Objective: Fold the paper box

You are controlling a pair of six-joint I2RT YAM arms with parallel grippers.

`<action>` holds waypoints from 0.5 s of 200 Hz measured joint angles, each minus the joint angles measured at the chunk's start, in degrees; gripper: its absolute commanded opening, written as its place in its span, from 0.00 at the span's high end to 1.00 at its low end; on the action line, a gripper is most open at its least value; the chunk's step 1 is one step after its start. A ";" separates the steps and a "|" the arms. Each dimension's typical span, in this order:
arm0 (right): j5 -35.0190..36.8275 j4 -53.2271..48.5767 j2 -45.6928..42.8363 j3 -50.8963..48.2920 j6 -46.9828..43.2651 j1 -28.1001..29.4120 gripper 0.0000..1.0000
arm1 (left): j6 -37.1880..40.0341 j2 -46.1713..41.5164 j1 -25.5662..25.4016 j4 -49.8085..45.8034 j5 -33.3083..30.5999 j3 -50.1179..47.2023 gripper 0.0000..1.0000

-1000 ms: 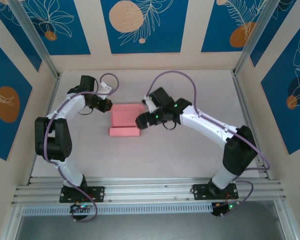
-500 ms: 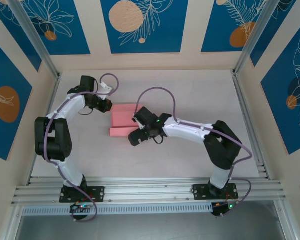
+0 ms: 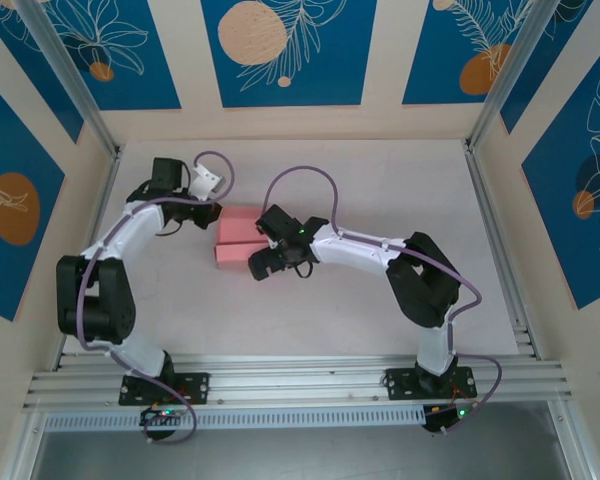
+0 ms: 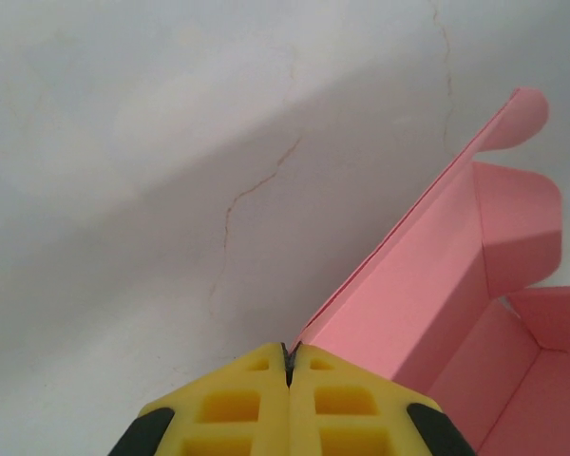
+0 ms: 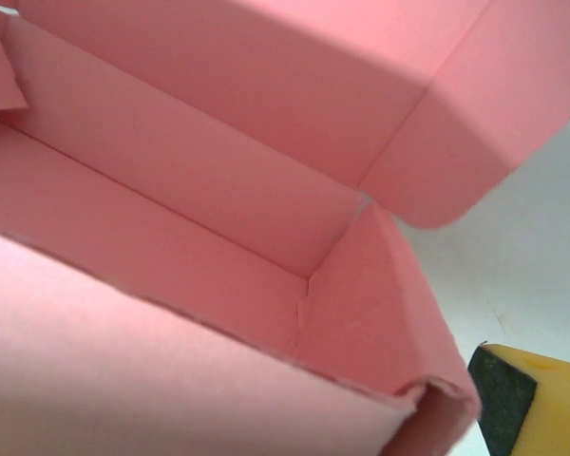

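**Paper box (image 3: 235,240) pinched at a corner by the left hand, right hand spread wide at the other end**

From above, the pink paper box lies on the pale table (image 3: 380,170), left of the middle, directly between the two grippers. It is partly formed, with a shallow tray, raised side walls and rounded flaps standing loose.

The left gripper (image 3: 216,212) is at the far left corner of the box. In its wrist view the yellow pads (image 4: 237,408) are pressed flat together. The lower corner of an upright pink wall runs straight into the seam between them, so a thin edge of card looks to be held there.

The right gripper (image 3: 263,266) is at the near right end of the box. Its wrist view looks straight into the tray and onto an inside corner with a creased, slightly crumpled edge. One yellow finger (image 5: 541,404) sits far out at the lower right, just beside that corner. The jaws stand wide apart and hold nothing.
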 measured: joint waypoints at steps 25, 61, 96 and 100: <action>1.49 -0.79 -6.64 -5.03 1.38 0.15 0.02 | -2.16 -7.23 -0.61 7.67 0.07 -8.09 1.00; 3.58 -3.26 -19.78 -7.58 3.06 -1.09 0.04 | -6.12 -18.01 -6.69 24.28 -0.44 -22.14 1.00; 3.61 -5.66 -29.92 -9.05 4.72 -4.57 0.10 | -5.62 -21.49 -13.81 35.63 -2.34 -29.46 0.96; 3.52 -6.01 -30.75 -9.35 5.20 -5.20 0.11 | -5.46 -21.49 -14.45 36.30 -2.38 -29.70 0.96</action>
